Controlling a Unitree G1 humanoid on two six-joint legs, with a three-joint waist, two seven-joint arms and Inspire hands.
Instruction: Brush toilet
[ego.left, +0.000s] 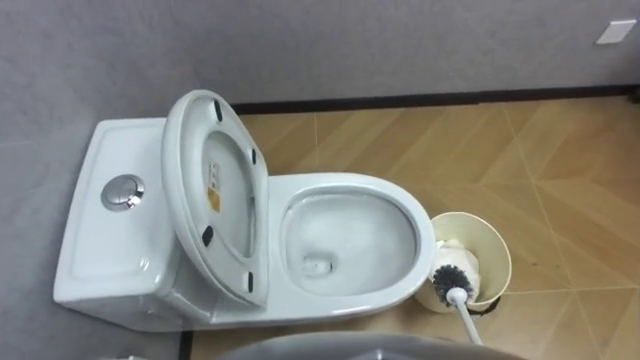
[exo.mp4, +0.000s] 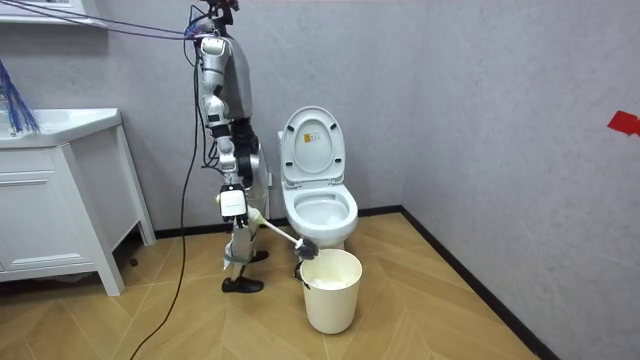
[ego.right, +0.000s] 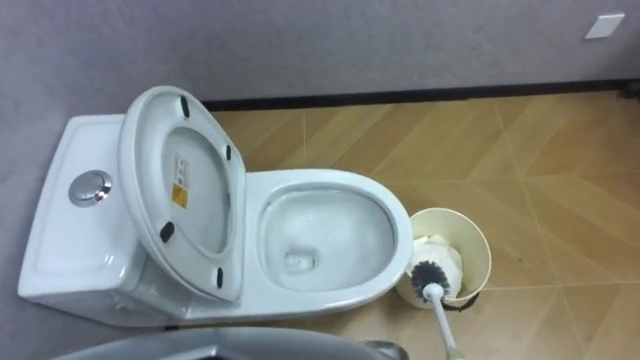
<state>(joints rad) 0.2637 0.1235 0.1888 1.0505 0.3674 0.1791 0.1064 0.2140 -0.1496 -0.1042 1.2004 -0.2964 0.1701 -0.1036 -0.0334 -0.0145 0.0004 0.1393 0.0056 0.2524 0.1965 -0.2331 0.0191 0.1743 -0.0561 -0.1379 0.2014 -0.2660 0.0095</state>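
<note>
Left of the toilet bowl (ego.left: 350, 240), the seat and lid (ego.left: 215, 190) stand raised against the cistern (ego.left: 110, 240), evidently to expose the bowl for brushing; just right of the bowl, the toilet brush (ego.left: 455, 280) hangs head-down over the waste bin (ego.left: 500, 245), judged clear of the bowl so drips fall inside. The eye views give the bowl's interior; the room view gives the right hand (exo.mp4: 240, 210), curled round the handle end, well back from the bowl.

Silvery-grey torso, dark joints — seemingly a white tag on the right hand (exo.mp4: 234, 203).
</note>
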